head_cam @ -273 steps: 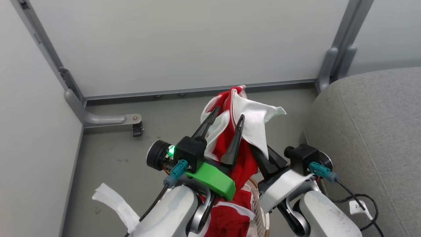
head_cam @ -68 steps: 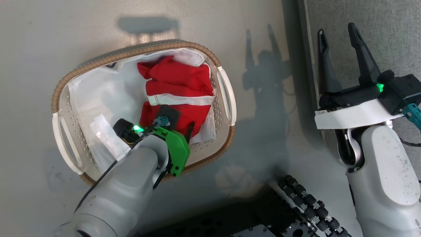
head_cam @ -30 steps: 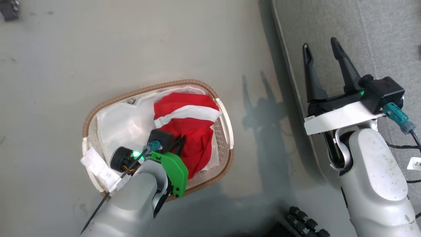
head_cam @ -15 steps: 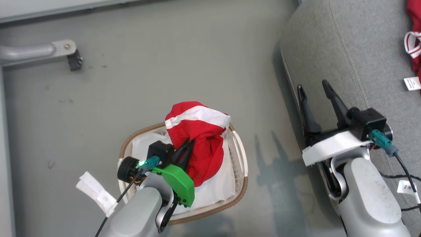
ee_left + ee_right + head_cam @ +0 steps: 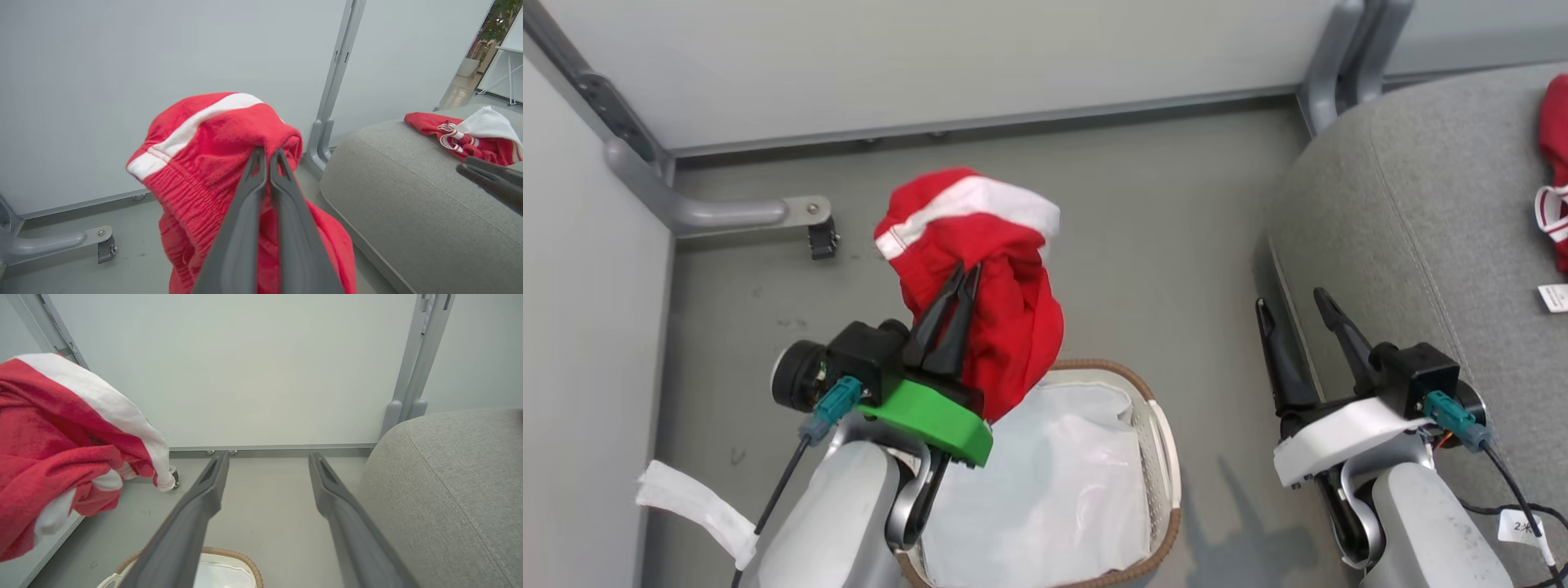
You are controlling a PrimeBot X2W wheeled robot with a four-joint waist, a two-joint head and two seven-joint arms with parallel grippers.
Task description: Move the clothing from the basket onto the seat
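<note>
One piece of clothing [image 5: 1013, 327] hangs above the basket [image 5: 1170, 482], with the left gripper [image 5: 965, 273] clenched on a bunched fold of it. It looks light, soft and floppy, so a pinch on gathered cloth near its banded edge should hold. The right gripper [image 5: 1289, 300] stands spread and empty to the right of the basket, by the seat [image 5: 1421, 245].

Left pincer [image 5: 966, 269] high, fingers pinched together; right pincer [image 5: 1290, 298] lower, spread wide
</note>
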